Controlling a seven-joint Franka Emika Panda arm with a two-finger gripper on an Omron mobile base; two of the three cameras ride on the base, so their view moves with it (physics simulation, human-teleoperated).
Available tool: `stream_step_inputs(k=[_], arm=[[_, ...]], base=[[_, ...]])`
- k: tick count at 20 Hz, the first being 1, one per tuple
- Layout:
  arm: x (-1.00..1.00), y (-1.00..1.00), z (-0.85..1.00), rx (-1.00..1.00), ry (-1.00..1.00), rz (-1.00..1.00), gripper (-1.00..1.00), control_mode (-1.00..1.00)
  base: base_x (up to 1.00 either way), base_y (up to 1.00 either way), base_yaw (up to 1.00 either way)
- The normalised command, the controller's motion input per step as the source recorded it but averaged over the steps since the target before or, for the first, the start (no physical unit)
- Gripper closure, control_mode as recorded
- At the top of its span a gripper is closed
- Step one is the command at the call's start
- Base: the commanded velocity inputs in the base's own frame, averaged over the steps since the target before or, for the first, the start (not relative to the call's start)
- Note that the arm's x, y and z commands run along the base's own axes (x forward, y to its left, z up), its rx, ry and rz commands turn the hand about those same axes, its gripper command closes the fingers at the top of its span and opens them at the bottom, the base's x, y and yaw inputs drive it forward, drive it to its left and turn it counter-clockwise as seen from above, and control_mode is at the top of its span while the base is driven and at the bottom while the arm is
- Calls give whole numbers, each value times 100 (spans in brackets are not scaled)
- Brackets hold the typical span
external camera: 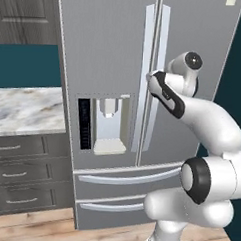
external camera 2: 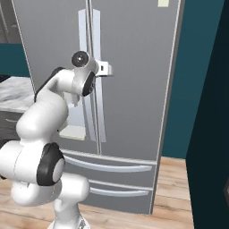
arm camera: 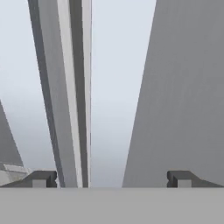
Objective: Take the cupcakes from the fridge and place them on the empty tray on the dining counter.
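Gripper: the gripper [arm camera: 111, 179] stands with its jaws spread wide and nothing between them; the two dark fingertips [arm camera: 41, 179] rise at the bottom corners of the hand view.
Why held so: the hand is raised against the front of the fridge [external camera: 111, 52], at mid height in the centre of both base views, right by the door handles [external camera: 161, 69]. I judge it is lining up on a handle to pull a door open.
What the fingers frame: in the hand view a pale vertical handle [arm camera: 72, 87] runs down the middle, between the fingertips, with another at the far left; a grey bar or panel [arm camera: 188, 87] fills the right side. Whether a finger touches either cannot be told.
Fridge as container: both upper doors and the two bottom drawers [external camera: 127, 179] are shut, so its contents are hidden.
Water dispenser: the dispenser [external camera: 110, 124] sits in the door at centre left of the left base view.
Cupcakes: hidden; by the task they should be behind the closed doors.
Side counter: a marble counter [external camera: 23, 110] with grey drawers lies at the left edge.
Progress: opening not yet done.
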Motion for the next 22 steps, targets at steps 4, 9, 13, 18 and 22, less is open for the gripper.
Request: stream_step_inputs(k=[4,9,13,18,22], arm=[[79,-10,0,0,0,0,-100,-100],[72,-7,0,0,0,0,-100,-100],[71,-3,0,0,-3,0,-100,-100],[57,0,-4,0,-7,0,100,-100],[17,0,-1,0,-2,0,100,-100]], base=[[0,0,0],[0,0,0],[0,0,0],[0,0,0],[0,0,0]])
